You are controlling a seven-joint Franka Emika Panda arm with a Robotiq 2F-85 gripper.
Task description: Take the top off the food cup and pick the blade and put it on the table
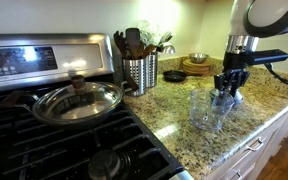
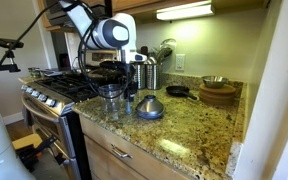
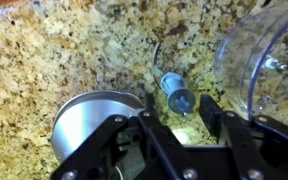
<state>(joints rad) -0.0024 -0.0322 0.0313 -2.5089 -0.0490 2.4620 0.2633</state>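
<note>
The clear food cup stands open on the speckled granite table, and it also shows in an exterior view and in the wrist view. The grey dome top rests on the table beside the cup, at lower left in the wrist view. The blade, a bluish-grey spindle, lies on the granite between top and cup. My gripper is open just above the blade, its fingers on either side without touching it. The gripper also shows in both exterior views.
A perforated steel utensil holder stands behind the cup. A pan with a glass lid sits on the black stove. A steel bowl and a small black pan stand at the back of the counter.
</note>
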